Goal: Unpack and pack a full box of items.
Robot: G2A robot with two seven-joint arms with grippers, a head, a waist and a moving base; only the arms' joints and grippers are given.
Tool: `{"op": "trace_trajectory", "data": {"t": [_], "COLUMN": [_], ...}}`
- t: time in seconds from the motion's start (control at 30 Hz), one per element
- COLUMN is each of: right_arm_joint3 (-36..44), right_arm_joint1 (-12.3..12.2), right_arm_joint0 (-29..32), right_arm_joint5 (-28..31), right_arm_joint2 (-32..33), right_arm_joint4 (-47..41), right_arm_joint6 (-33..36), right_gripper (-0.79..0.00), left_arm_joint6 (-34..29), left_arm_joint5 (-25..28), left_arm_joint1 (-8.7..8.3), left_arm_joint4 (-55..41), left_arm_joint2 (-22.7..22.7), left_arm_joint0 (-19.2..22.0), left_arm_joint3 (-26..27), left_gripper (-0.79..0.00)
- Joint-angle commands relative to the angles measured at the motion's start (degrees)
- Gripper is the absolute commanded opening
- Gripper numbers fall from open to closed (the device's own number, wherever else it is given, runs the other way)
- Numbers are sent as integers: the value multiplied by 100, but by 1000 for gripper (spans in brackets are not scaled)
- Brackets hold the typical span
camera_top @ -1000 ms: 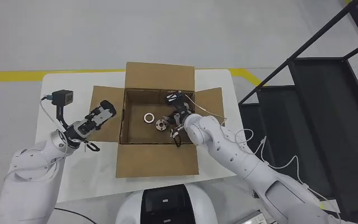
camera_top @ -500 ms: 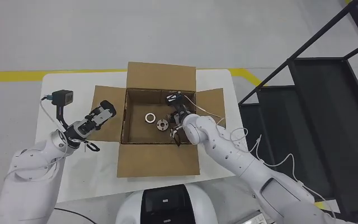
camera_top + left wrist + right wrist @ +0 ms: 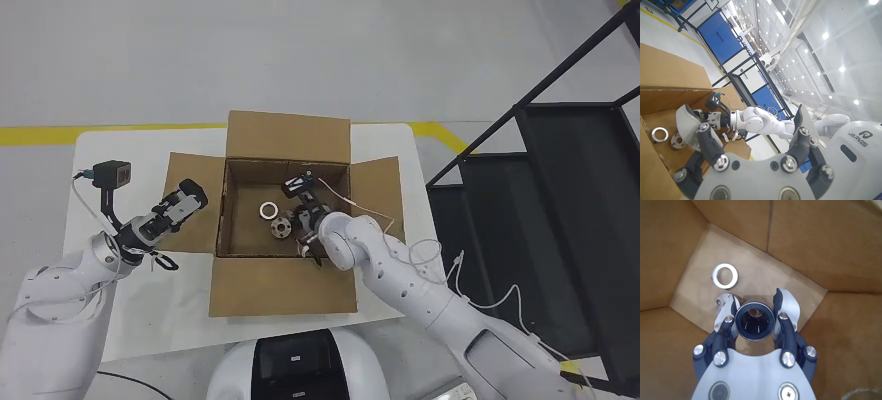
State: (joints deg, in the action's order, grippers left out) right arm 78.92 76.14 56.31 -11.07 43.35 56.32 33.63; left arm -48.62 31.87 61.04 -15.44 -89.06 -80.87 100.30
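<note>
Right pincer point(image 3: 755, 294) gripping flanged bearing point(image 3: 755, 322) in box point(image 3: 810, 247), left pincer point(image 3: 742, 111) spread wide, empty

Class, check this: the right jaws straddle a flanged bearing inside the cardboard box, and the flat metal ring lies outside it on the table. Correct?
No. The flat metal ring lies inside the cardboard box, on its floor beside the flanged bearing; the right wrist view shows it. The rest holds.
</note>
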Motion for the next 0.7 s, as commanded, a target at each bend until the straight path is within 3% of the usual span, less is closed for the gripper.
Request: {"op": "trace_trajectory", "data": {"t": [0.0, 0.67], "right_arm_joint3": [208, 2470], "right_arm_joint1": [-27, -333], "right_arm_joint0": [108, 1317], "right_arm_joint5": [60, 890], "right_arm_joint2": [76, 1218], "right_arm_joint4": [28, -76], "right_arm_joint6": [20, 201], "right_gripper": [-785, -785], "left_arm_joint6": [0, 0], "left_arm_joint5": [0, 0], "left_arm_joint1": [0, 0], "left_arm_joint4": [0, 0], "left_arm_joint2": [0, 0], "left_arm_joint0": [0, 0], "left_arm_joint3": [0, 0], "left_gripper": [0, 0]}}
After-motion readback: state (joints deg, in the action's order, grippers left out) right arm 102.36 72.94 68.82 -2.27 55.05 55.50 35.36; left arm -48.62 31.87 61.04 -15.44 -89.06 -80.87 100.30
